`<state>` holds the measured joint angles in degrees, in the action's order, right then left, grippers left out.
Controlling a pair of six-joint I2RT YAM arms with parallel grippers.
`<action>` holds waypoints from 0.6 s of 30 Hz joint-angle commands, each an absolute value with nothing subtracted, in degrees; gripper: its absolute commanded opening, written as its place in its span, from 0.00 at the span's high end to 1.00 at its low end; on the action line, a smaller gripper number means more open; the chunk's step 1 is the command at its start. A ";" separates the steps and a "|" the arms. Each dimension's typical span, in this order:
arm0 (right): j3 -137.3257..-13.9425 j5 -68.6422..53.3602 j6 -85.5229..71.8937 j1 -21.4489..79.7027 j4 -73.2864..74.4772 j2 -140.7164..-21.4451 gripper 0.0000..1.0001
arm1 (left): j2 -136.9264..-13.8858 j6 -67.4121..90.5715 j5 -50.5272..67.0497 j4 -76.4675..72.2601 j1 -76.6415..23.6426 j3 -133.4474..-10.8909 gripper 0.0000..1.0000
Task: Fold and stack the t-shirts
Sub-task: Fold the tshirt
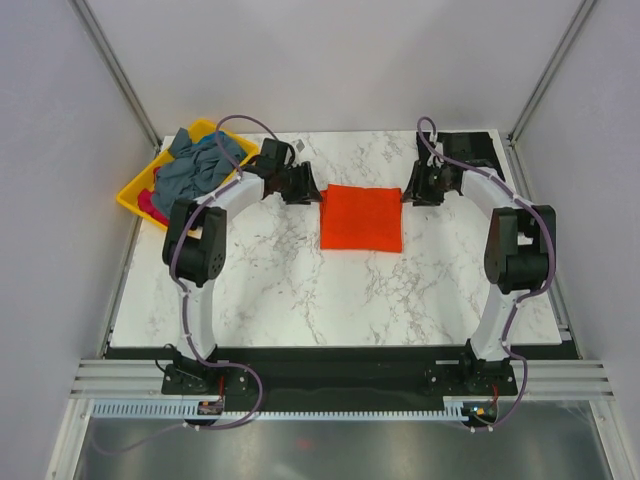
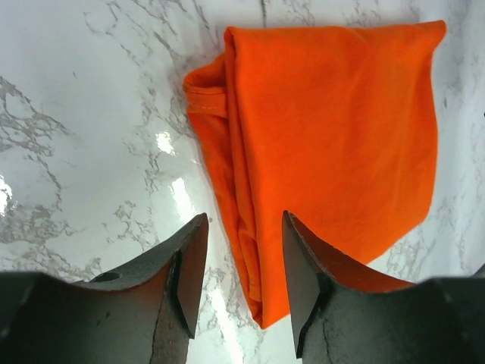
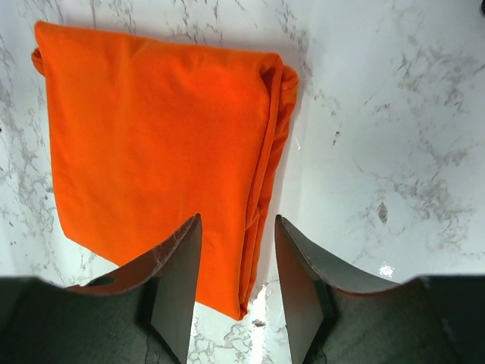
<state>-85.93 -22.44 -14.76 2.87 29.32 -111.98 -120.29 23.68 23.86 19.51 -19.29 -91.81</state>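
- The white marbled tabletop carries everything, with both arms reaching from the near edge towards the far edge.
- The orange t-shirt lies folded into a flat, roughly square packet at the middle of the tabletop, nearer the far edge than the near one.
- A yellow tray sits at the far left corner. A crumpled grey-blue t-shirt is heaped in it, and a bit of pink cloth shows beneath.
- The left end effector hangs at the orange t-shirt's left edge, its jaws moderately apart. The layered fold shows in the gap, ungripped.
- The right end effector hangs at the right edge, its jaws likewise parted over the fold, gripping nothing.
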 commanded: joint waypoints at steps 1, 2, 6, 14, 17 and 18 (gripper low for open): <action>-83.59 -22.76 -15.29 4.04 27.60 -110.92 0.48 | -123.39 23.73 18.29 15.56 -19.95 -94.21 0.48; -83.24 -22.68 -15.47 4.22 26.81 -111.00 0.48 | -124.96 23.82 18.11 15.30 -20.04 -94.83 0.48; -81.39 -22.06 -15.91 4.13 25.05 -111.18 0.48 | -127.70 23.91 18.19 12.67 -20.74 -96.24 0.46; -80.51 -21.19 -16.96 4.22 22.24 -112.23 0.48 | -132.36 23.82 16.79 10.02 -21.71 -100.54 0.44; -80.68 -20.83 -16.96 4.22 21.80 -113.29 0.48 | -134.29 24.26 18.63 10.02 -21.62 -102.13 0.46; -81.03 -20.74 -16.70 4.22 21.71 -113.99 0.48 | -134.56 24.34 19.94 10.02 -21.62 -102.48 0.48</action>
<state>-80.77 -21.78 -16.47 4.27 24.10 -112.57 -132.51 24.05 18.46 11.53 -21.54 -99.98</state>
